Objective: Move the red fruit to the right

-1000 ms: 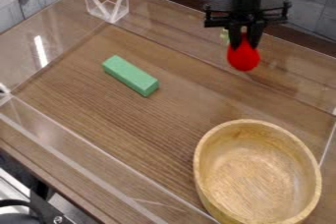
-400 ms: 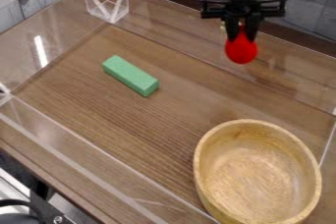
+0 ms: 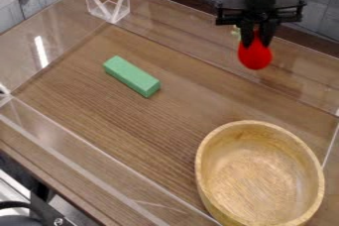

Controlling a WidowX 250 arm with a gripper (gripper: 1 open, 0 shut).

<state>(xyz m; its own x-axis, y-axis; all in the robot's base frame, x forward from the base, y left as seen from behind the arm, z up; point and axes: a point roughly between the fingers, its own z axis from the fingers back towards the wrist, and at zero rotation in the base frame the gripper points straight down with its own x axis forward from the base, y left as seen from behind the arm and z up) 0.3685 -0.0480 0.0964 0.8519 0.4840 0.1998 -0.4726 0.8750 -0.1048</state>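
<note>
Red fruit [image 3: 255, 54] hangs in the gripper [image 3: 256, 34] near the far edge

At the far left of your view, a clear, wire-like triangular piece [image 3: 109, 6] stands near the table's back edge. Nearer to you and a little further right, the green block [image 3: 131, 76] lies flat and slanted on the wooden table [image 3: 146, 126]. Both are well apart from the fruit.

Right of them, at the back, you have the black gripper closed around the fruit, its fingers on the upper part and the red body showing below. A bit of yellow-green shows just left of the fingers. You cannot tell from this view whether the fruit's underside touches the wood.

Below and in front of the fruit, the big wooden bowl [image 3: 260, 174] fills the near right corner, its rim close to the table's right edge. Bare wood lies between bowl and fruit.

To the fruit's right, you see a strip of bare wood running to the table's edge, with nothing standing on it. The back edge passes close behind the gripper, so your widest open room lies left and toward you, around the block.
</note>
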